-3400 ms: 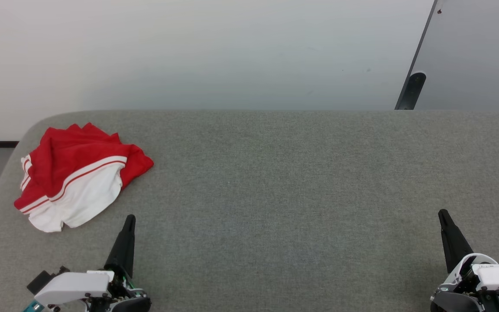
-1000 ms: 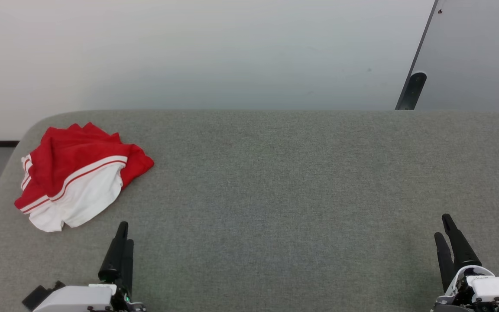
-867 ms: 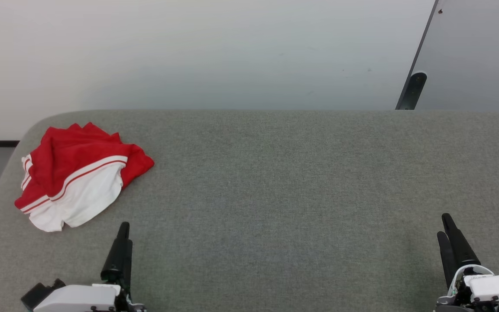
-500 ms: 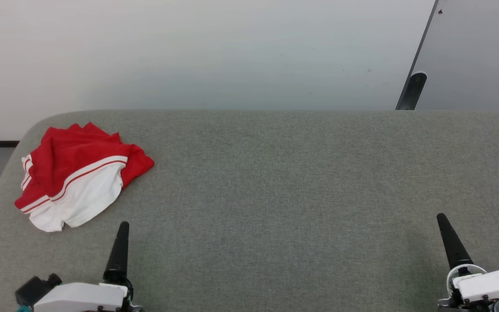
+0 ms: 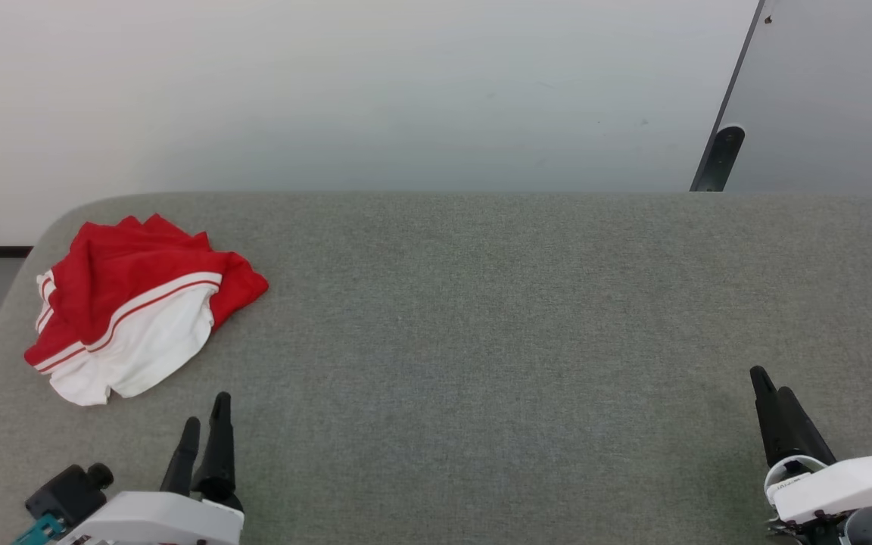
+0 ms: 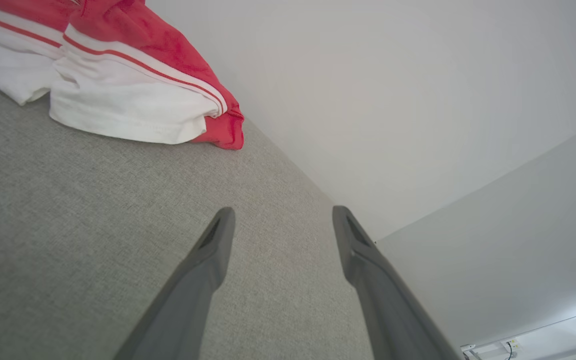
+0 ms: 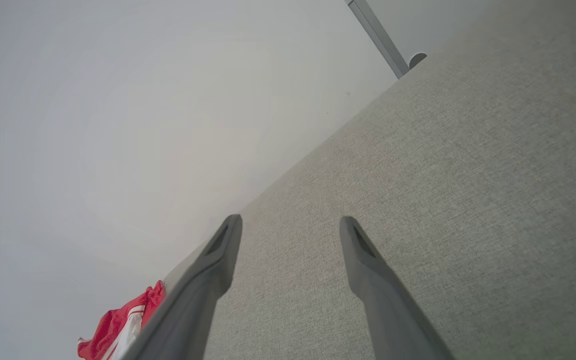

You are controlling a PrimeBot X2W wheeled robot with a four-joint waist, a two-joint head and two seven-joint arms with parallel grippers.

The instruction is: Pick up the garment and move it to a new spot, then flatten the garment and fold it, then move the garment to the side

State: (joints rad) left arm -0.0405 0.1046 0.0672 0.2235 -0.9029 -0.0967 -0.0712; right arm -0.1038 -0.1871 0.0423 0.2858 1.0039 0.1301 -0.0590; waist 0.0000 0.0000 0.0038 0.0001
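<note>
Crumpled garment [image 5: 137,314] — red, white-banded, grey woven tabletop [image 5: 481,341]

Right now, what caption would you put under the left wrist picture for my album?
Open left tool above the grey fabric surface, with the crumpled red-and-white garment lying ahead, untouched.

a grey fabric-covered surface [image 5: 481,303] with a rounded far-left corner spans the head view. a crumpled red-and-white garment [image 5: 133,310] lies bunched on it near that corner.
</note>
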